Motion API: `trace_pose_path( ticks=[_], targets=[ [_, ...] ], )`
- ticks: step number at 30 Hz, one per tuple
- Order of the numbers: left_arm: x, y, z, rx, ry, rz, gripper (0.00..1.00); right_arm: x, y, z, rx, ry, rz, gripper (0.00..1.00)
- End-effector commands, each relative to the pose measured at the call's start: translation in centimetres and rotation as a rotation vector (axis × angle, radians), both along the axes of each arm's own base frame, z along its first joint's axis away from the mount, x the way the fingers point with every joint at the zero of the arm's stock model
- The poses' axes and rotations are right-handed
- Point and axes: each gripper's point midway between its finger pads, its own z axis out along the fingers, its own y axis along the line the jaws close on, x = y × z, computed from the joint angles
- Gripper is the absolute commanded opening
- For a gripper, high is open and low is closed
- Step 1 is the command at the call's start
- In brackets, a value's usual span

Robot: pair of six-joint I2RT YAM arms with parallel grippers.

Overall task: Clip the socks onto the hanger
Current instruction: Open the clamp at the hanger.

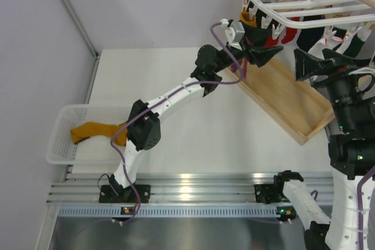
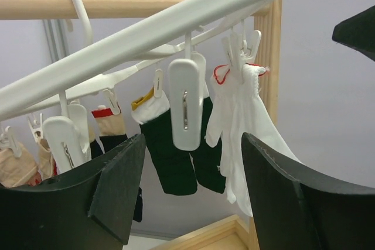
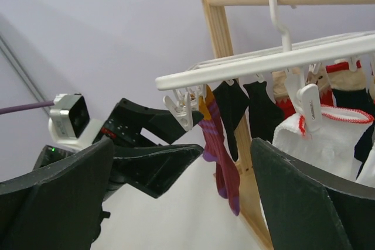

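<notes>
One mustard-yellow sock (image 1: pixel 94 129) lies limp in the white mesh basket (image 1: pixel 58 144) at the left, far from both grippers. The white hanger (image 1: pixel 304 1) hangs by its hook from a wooden rod at the top right; it also shows in the left wrist view (image 2: pixel 176 21) and the right wrist view (image 3: pixel 263 62). My left gripper (image 1: pixel 263 48) is open and empty, raised just below the hanger's left edge, with a white clip (image 2: pixel 186 109) straight ahead of its jaws (image 2: pixel 193 144). My right gripper (image 1: pixel 322 62) (image 3: pixel 183 144) is open and empty under the hanger's near side, facing the left gripper (image 3: pixel 176 141).
Black socks (image 2: pixel 170 156), a white sock with red trim (image 2: pixel 240 121) and a purple-magenta sock (image 3: pixel 220 144) hang from clips. The wooden stand's base tray (image 1: pixel 287 100) lies on the table below the hanger. A wooden post (image 3: pixel 220 33) stands at the hanger's end.
</notes>
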Motion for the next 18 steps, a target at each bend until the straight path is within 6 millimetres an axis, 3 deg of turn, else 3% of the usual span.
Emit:
trace_pose_path(
  ticks=[1, 8, 14, 18],
  targets=[
    [-1.2, 1.2, 3.9, -0.111, -0.057, 0.000, 0.71, -0.4, 0.7, 2.4, 0.008, -0.069, 0.045, 0.98],
    [-1.3, 1.7, 4.8, -0.140, -0.061, 0.013, 0.68, 1.0, 2.1, 1.3, 0.018, -0.024, 0.129, 0.95],
    [-1.5, 1.7, 5.0, -0.140, -0.066, 0.010, 0.70, 2.1, 2.5, 1.6, 0.038, -0.022, 0.160, 0.94],
    [-1.3, 1.5, 4.9, -0.137, -0.068, 0.019, 0.54, 2.8, 3.0, 2.0, 0.052, -0.026, 0.199, 0.93]
  ],
)
